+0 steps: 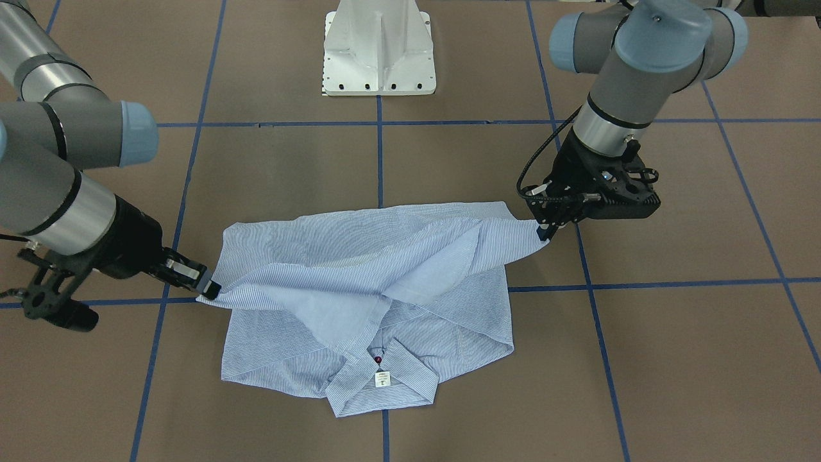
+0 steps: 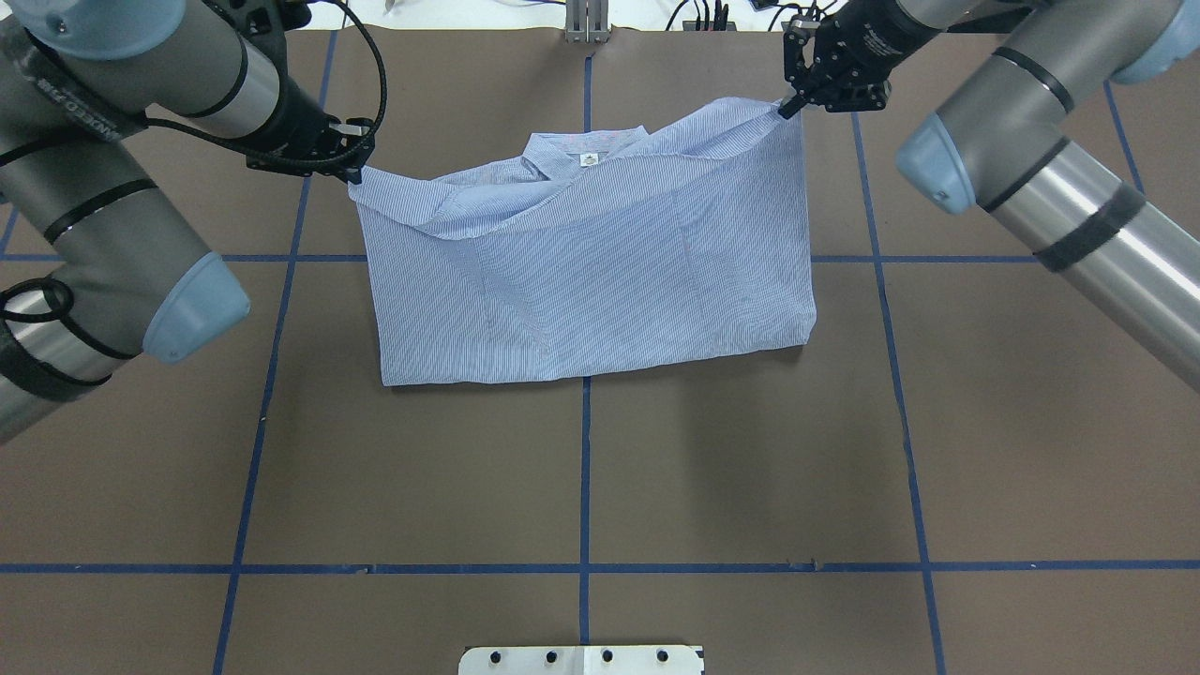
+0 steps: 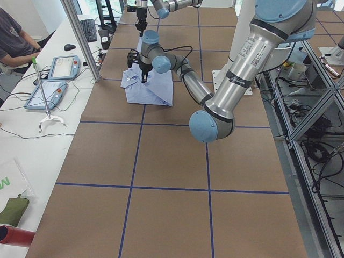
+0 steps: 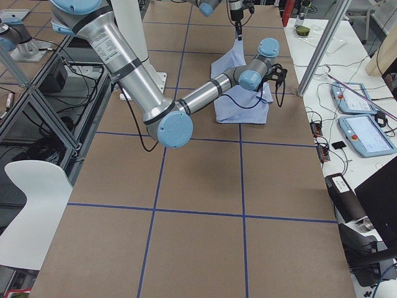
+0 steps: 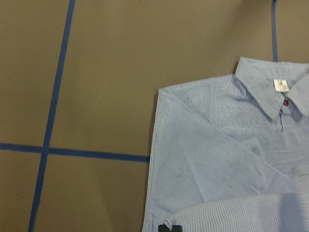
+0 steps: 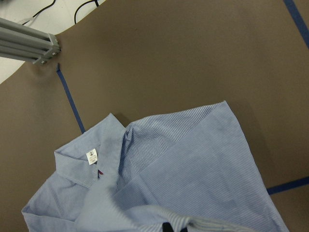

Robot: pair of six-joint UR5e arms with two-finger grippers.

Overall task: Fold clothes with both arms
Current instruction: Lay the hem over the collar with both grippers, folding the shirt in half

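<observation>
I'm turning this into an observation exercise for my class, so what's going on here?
The robot is folding a shirt on the brown table. The left tool grips one corner of the folded-over layer and the right tool grips the other, stretching it between them. That layer is held up above the shirt's body, short of the collar, whose white label shows.

The shirt [image 1: 359,269] is seen in light blue w/ fine white stripes; its turned-over layer is shown with the same stripes. A small white label [image 1: 382,379] & a dark red button [image 1: 378,360] are seen at the collar. The bench [image 1: 673,359] is covered in flat brown, crossed by a grid of blue tape lines [image 1: 641,284]. The left arm [image 1: 632,83] & right arm [image 1: 58,192] are finished silver-grey w/ light blue joint caps [image 1: 138,133]; the left claw [image 1: 545,232], right claw [image 1: 208,287] & cables [image 1: 535,160] are black. The pedestal [image 1: 378,58] is white.
</observation>
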